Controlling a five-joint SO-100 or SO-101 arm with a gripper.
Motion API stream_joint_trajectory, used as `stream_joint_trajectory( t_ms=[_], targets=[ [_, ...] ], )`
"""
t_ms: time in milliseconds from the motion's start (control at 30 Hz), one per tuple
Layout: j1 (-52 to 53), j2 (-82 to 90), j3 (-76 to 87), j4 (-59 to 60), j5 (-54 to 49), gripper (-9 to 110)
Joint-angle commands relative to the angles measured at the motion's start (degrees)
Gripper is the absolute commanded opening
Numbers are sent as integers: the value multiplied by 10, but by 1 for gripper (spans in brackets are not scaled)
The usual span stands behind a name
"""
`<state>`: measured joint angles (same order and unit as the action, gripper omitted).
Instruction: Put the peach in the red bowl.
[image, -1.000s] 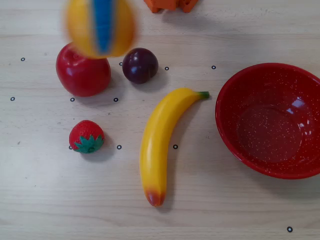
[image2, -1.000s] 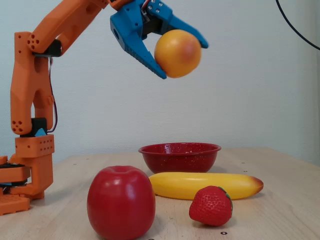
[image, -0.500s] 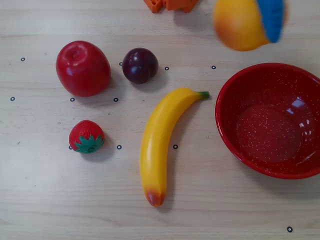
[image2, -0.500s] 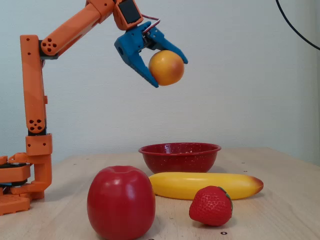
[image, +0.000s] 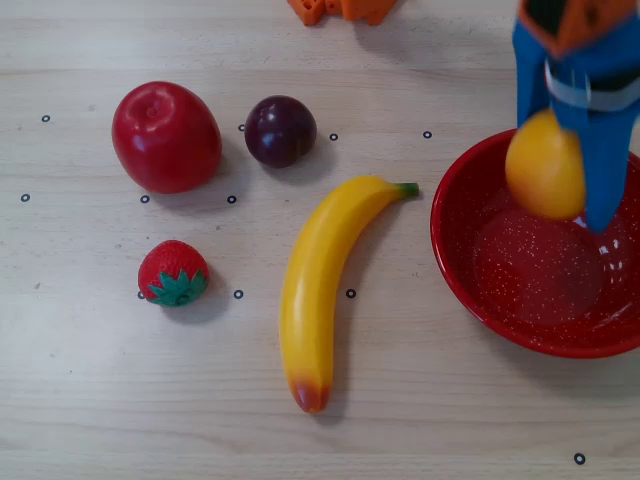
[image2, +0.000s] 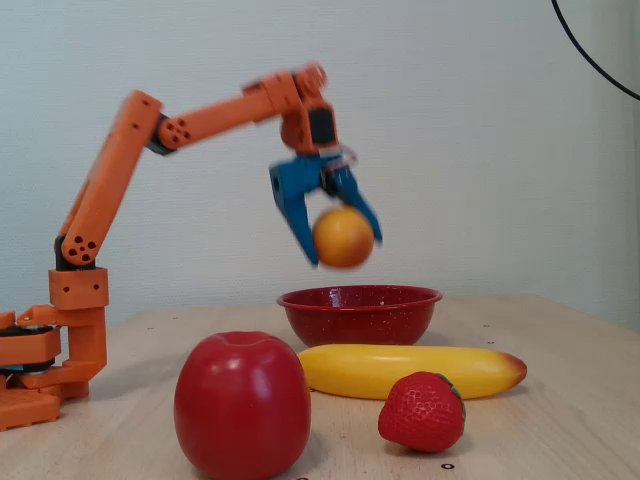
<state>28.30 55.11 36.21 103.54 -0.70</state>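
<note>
The yellow-orange peach (image: 545, 165) hangs in the air between the blue fingers of my gripper (image: 562, 172), over the left part of the red speckled bowl (image: 452, 262). In the fixed view the peach (image2: 343, 237) is held well above the bowl (image2: 360, 312), which stands on the table with nothing in it. My gripper (image2: 344, 250) is shut on the peach, one finger on each side. Gripper and peach are slightly blurred.
A red apple (image: 165, 137), a dark plum (image: 280, 130), a strawberry (image: 173, 272) and a long banana (image: 325, 280) lie on the wooden table left of the bowl. The arm's orange base (image2: 60, 340) stands at the left of the fixed view.
</note>
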Motion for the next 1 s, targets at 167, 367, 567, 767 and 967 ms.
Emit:
stream_joint_trajectory(
  t_ms=[167, 367, 567, 767, 967],
  targets=[
    [18, -68, -90, -25, 10, 0],
    [18, -116, -99, -65, 62, 0],
    [14, -131, -86, -43, 108, 43],
    [14, -120, -86, -1, 121, 59],
    [11, -73, -105, -2, 125, 58]
  ],
)
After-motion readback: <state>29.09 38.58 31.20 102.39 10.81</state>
